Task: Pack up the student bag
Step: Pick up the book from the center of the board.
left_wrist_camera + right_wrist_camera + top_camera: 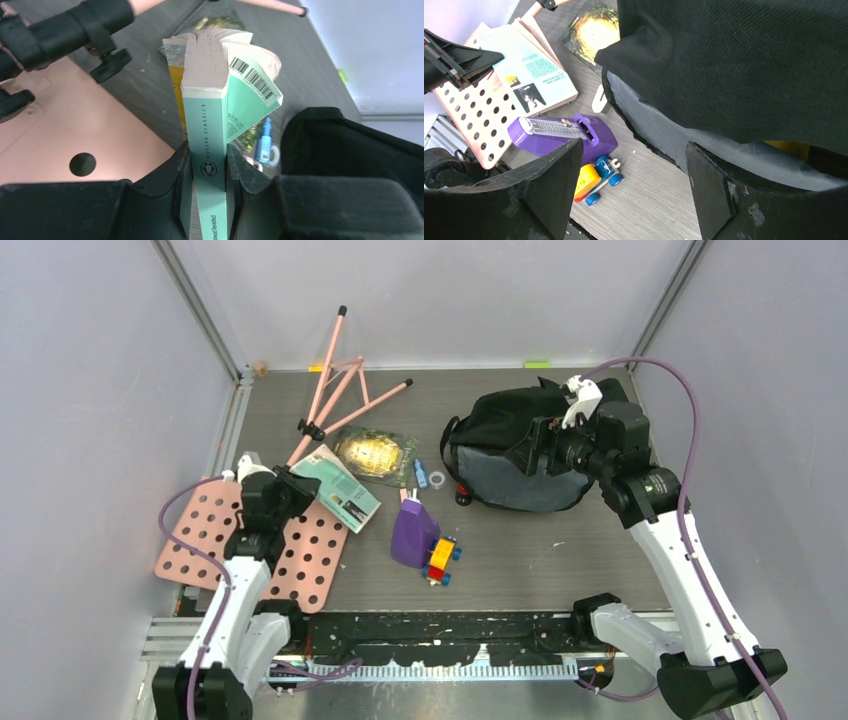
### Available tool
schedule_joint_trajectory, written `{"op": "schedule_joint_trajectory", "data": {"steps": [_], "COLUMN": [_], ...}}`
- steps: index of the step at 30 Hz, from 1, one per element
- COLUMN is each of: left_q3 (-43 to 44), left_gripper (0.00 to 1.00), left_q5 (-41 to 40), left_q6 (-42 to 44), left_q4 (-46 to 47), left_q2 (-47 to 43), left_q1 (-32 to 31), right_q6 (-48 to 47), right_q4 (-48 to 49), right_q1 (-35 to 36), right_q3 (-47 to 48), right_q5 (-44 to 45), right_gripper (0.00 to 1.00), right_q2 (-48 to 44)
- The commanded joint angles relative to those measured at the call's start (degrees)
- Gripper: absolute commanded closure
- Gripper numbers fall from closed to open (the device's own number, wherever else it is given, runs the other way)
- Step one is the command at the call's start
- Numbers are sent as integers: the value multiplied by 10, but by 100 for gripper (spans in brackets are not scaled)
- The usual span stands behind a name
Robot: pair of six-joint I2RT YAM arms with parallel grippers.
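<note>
The student bag (pixel 515 445), a large black floppy backpack with a grey panel, lies at the back right of the table. My right gripper (pixel 553 438) is open at the bag's top, with black fabric draped above its fingers in the right wrist view (pixel 734 65). Nothing sits between the right gripper (pixel 634 185) fingers. My left gripper (pixel 292 490) is shut on the spine of a green paperback book (pixel 340 492), which fans open above the left gripper (pixel 208 160) in the left wrist view (pixel 205 115). The bag's edge (pixel 350 145) shows at right there.
A purple metronome (pixel 413 532) and a toy car (pixel 442 560) lie mid-table. A pink perforated board (pixel 300 560) lies under the left arm, with pink stand rods (pixel 335 390) behind. A dark booklet (pixel 375 453), a blue tube (pixel 421 474) and a tape ring (pixel 437 480) lie beside the bag.
</note>
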Motion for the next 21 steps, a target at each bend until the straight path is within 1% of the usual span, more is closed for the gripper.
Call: {"op": "schedule_joint_trajectory", "data": {"steps": [1, 5, 9, 13, 15, 19, 21], "left_q3": [34, 100, 164, 218, 243, 280, 300], "left_gripper": [100, 100, 100, 100, 100, 100, 100], "left_q5": [47, 110, 182, 248, 296, 375, 414], "left_q6": [74, 127, 133, 106, 80, 9, 0], "left_q4": [39, 47, 74, 138, 177, 276, 298], "left_q2": [-80, -103, -89, -58, -37, -2, 9], "left_q1": [4, 4, 4, 4, 4, 3, 2], "right_q6": [12, 33, 75, 102, 114, 136, 144], "right_q4": [40, 75, 140, 203, 237, 302, 332], "right_q1": [4, 10, 32, 87, 134, 197, 221], "right_q3": [40, 44, 42, 39, 36, 35, 38], "right_q5": [8, -4, -29, -26, -13, 11, 13], "right_gripper": [17, 13, 12, 10, 10, 9, 9], "right_q2": [-13, -23, -28, -16, -2, 49, 76]}}
